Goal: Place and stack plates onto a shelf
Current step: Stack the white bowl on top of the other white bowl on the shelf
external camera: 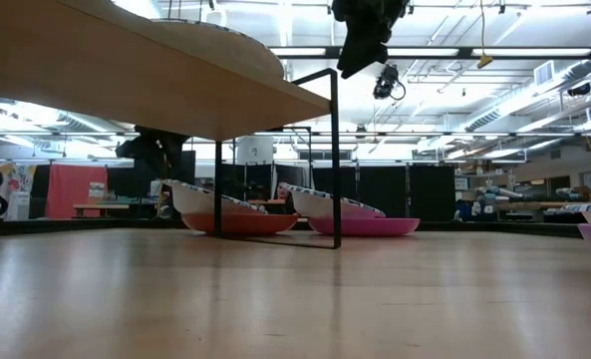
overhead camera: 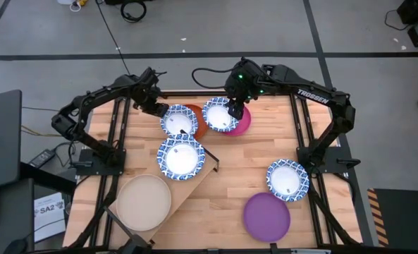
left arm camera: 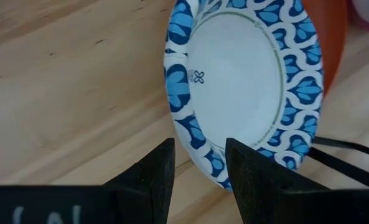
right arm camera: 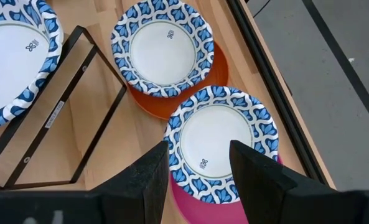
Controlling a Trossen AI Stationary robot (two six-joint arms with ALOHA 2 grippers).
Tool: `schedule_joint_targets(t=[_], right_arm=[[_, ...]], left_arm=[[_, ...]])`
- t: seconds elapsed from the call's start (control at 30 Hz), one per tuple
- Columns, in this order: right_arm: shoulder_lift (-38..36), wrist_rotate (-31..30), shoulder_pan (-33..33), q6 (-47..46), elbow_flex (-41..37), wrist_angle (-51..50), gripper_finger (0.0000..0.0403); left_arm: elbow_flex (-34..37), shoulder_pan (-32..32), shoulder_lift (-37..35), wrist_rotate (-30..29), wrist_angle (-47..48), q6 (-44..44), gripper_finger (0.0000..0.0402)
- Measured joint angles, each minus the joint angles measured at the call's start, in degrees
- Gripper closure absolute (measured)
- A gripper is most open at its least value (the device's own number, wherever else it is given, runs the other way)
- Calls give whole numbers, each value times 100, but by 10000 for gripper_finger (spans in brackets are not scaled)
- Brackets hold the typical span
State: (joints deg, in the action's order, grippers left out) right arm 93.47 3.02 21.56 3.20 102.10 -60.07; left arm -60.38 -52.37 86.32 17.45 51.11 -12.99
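The shelf (overhead camera: 207,171) lies slantwise at the table's left. It bears a beige plate (overhead camera: 144,202) and a blue-and-white plate (overhead camera: 181,156). Beyond it a blue-and-white plate (overhead camera: 178,120) lies in an orange plate (overhead camera: 199,121). Another blue-and-white plate (overhead camera: 219,115) lies in a magenta plate (overhead camera: 242,123). My left gripper (left arm camera: 200,177) hangs open over the left rim (left arm camera: 203,155) of the plate on the orange one, and I see no touch. My right gripper (right arm camera: 200,180) stands open high above the plate (right arm camera: 221,146) on the magenta one.
A blue-and-white plate (overhead camera: 287,178) and a purple plate (overhead camera: 267,216) lie on the table's right half. The shelf's black legs (external camera: 335,160) stand in front of the two stacks in the low view. Bare wood lies at the table's middle.
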Motion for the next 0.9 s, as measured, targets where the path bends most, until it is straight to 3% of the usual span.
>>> schedule_joint_targets(t=[0.4, 0.67, 0.9], right_arm=[[0, 1, 0, 0, 0, -2, 228], [0, 1, 0, 0, 0, -2, 228], [0, 1, 0, 0, 0, -2, 228]], left_arm=[[0, 28, 30, -89, 1, -142, 253], [4, 144, 665, 47, -126, -103, 253], [4, 190, 785, 116, -329, 10, 253]])
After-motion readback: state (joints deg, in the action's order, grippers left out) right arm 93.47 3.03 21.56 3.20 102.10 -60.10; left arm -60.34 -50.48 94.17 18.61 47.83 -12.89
